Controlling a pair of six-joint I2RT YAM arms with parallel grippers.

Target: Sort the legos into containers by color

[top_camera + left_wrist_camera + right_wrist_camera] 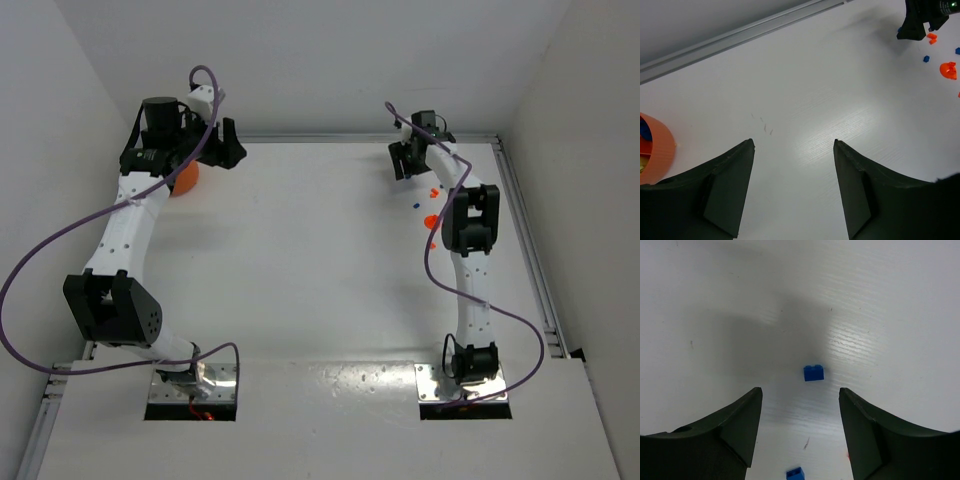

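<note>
Right gripper (pixel 800 390), jaws spread and empty, hangs over a blue lego (pixel 813 373) at frame centre, seemingly aligned to straddle it, while the open left gripper (pixel 794 142) hovers beside the orange bowl (pixel 657 145) at the left edge, likely ready for drop-offs.

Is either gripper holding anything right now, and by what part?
Nothing is held. The left gripper and right gripper are open; a blue lego lies loose near the right one.

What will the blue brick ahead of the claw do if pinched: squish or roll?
Probably neither: the blue brick looks hard and boxy, so it should stay stiff and not roll. Tiny beside the right claw, it is likely light and may skid.
</note>
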